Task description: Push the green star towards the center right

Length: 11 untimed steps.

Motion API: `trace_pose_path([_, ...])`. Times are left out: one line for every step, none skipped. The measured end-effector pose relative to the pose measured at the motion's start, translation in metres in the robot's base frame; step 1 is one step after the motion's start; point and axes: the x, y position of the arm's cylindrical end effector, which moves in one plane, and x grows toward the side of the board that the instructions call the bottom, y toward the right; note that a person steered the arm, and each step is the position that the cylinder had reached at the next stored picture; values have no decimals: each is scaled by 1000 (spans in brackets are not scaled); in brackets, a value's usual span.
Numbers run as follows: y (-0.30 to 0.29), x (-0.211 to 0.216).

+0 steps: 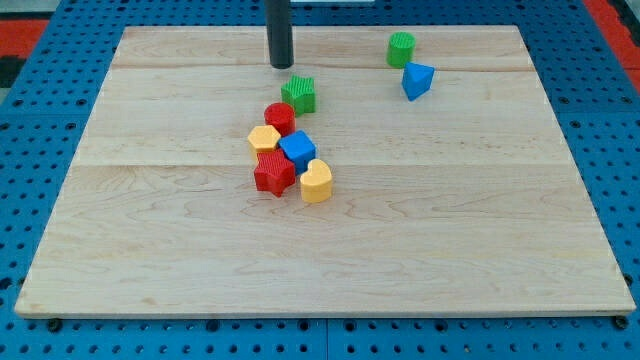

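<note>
Now my tip [281, 65] on wooden table [450, 230], no gripper to judge, green star block [299, 94] just below-right, red cylinder block [279, 117] further below.

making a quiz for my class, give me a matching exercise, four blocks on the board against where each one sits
Column 1:
1. green star
2. blue triangle-like block
3. yellow heart
4. green cylinder

Column 2:
a. lowest block of the middle cluster
b. just below and right of my tip
c. nearest the view's top, at right
d. directly below the green cylinder

Pairs: 1-b, 2-d, 3-a, 4-c
</note>
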Motion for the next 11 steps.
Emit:
trace_pose_path([-2,34])
trace_pose_path([8,61])
trace_pose_path([45,84])
trace_pose_path([72,84])
trace_pose_path([87,84])
trace_pose_path([105,84])
trace_pose_path([125,85])
trace_pose_path([125,84])
trace_pose_path([132,83])
trace_pose_path([128,78])
trace_pose_path([134,78])
